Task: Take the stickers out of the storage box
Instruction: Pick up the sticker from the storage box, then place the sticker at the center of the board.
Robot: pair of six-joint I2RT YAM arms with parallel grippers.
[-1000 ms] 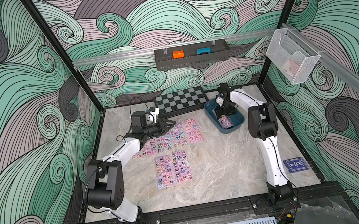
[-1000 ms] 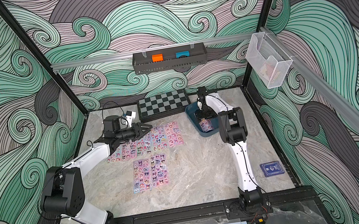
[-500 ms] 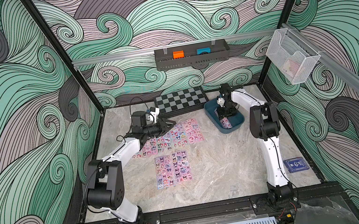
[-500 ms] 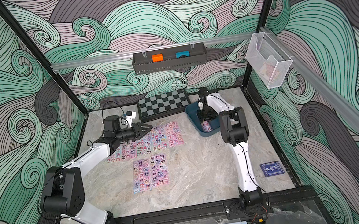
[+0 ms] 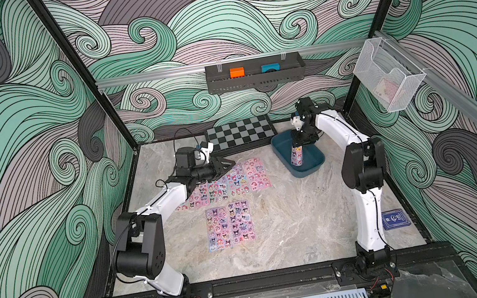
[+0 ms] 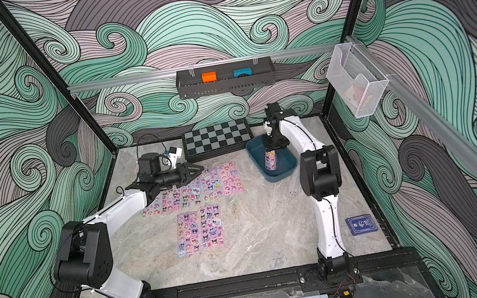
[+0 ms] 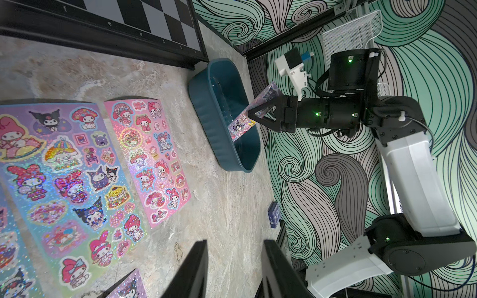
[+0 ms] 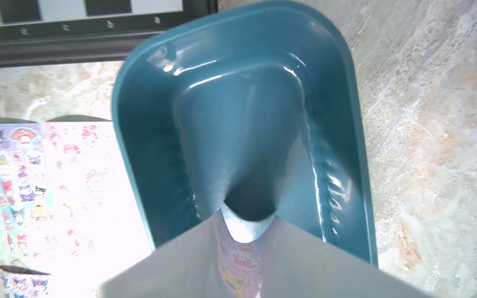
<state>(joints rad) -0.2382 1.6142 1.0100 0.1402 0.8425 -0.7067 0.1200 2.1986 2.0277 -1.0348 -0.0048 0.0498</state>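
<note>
Stickers (image 5: 224, 188) mostly out, several flat on table (image 5: 290, 213) at frame centre; right gripper (image 7: 254, 113) clamped on one curled sheet (image 5: 296, 156) standing in box (image 5: 280, 149), upper right of centre, which looks otherwise empty; left gripper (image 7: 235, 243) spread, holding nothing.

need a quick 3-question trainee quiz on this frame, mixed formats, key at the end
1. True or false: the right gripper is shut on a sticker sheet over the storage box.
2. The left gripper holds: A) a sticker sheet B) nothing C) the storage box.
3. Short answer: what sits in the black wall tray, by colour?

Key: 1 true. 2 B. 3 orange block and blue block.
</note>
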